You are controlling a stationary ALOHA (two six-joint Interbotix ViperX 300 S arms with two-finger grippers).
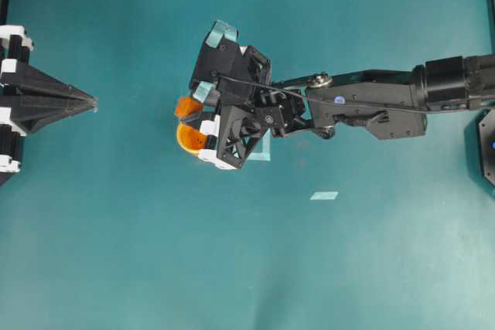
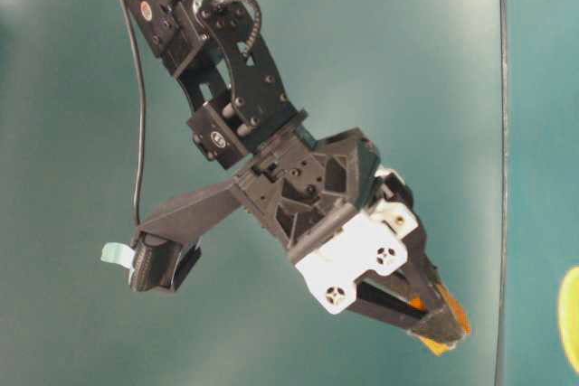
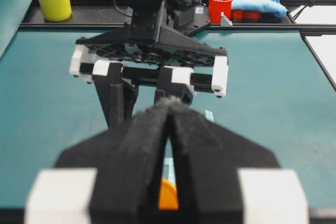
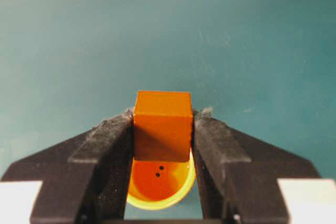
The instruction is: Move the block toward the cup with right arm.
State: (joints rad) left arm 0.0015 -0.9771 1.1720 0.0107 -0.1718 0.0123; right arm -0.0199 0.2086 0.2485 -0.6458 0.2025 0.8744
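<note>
The right end effector [image 4: 161, 145] clamps the block [image 4: 161, 125] between its pads, directly over the cup [image 4: 160, 184] on the table [image 1: 348, 268]. Judged from here: lower gently, release into the cup without knocking it. The left end effector [image 1: 93, 102] sits closed, well apart.

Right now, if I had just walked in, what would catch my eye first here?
Most striking is the orange block pinched between the black jaws of the right gripper, seen close up in the right wrist view. Just behind it sits the yellow-orange cup, its darker inside showing. From overhead, the long black right arm stretches in across the teal table, while the left gripper waits pointed and shut at the edge.
</note>
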